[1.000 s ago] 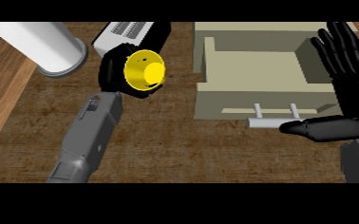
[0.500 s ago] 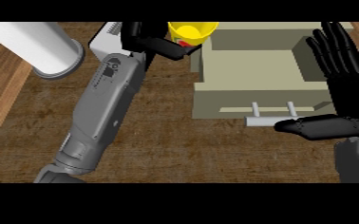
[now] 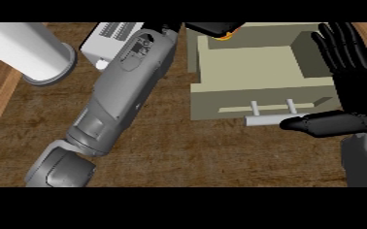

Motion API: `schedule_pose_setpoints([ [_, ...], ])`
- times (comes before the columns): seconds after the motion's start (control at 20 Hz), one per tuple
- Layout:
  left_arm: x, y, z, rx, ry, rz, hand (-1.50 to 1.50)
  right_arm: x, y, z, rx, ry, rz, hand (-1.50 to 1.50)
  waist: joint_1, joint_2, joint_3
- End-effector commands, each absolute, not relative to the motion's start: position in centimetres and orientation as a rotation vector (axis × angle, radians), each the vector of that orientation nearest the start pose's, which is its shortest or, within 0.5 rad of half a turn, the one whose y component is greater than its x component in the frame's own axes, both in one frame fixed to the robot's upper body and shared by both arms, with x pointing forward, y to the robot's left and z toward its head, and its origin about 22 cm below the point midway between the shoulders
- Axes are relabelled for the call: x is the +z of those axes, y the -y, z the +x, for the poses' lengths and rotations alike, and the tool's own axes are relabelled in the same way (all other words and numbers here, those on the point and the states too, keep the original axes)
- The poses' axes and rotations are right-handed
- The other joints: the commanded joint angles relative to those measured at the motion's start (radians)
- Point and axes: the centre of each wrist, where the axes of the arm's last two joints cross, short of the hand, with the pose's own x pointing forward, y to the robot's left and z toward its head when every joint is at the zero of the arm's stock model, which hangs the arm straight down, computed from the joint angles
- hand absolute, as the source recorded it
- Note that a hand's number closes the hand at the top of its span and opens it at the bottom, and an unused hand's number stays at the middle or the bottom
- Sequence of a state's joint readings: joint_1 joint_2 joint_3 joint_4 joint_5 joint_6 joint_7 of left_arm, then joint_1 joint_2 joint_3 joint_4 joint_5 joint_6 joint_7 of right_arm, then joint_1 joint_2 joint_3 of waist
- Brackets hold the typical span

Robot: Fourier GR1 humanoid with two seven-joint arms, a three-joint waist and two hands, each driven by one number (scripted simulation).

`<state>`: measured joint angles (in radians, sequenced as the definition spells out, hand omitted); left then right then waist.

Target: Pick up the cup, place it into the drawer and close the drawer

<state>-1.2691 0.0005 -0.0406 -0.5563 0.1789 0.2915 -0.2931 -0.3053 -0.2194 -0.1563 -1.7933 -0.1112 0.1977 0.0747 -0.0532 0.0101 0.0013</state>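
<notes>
Cup (image 3: 227, 35) now farther over drawer (image 3: 243, 98), mostly hidden by left hand (image 3: 210, 27)

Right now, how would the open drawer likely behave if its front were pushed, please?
The drawer looks thick-walled, so probably stiff. Its floor is bare, so likely light. The bar handle on two posts should take a push.

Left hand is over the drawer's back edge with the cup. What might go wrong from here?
1. The cup, nearly hidden under the left hand, sits at the far rim of the drawer; released there, it may land on the rim or behind it.
2. The right hand is open by the drawer's right wall, thumb near the handle; it might nudge the drawer.
</notes>
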Motion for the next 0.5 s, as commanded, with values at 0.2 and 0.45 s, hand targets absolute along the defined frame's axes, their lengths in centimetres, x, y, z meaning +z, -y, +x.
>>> schedule_pose_setpoints([
  [0.2, 15.9, -3.3, 44.8, -0.316, 1.818, 0.012, 1.50, 14.9, 26.9, 28.5, 0.330, 2.015, 0.063, -1.50, -0.063, 0.015, 0.001],
  [0.45, 13.1, -3.9, 44.6, -0.468, 1.720, 0.026, 1.50, 16.1, 25.4, 30.2, 0.334, 2.041, 0.114, -1.50, -0.089, 0.029, 0.001],
])
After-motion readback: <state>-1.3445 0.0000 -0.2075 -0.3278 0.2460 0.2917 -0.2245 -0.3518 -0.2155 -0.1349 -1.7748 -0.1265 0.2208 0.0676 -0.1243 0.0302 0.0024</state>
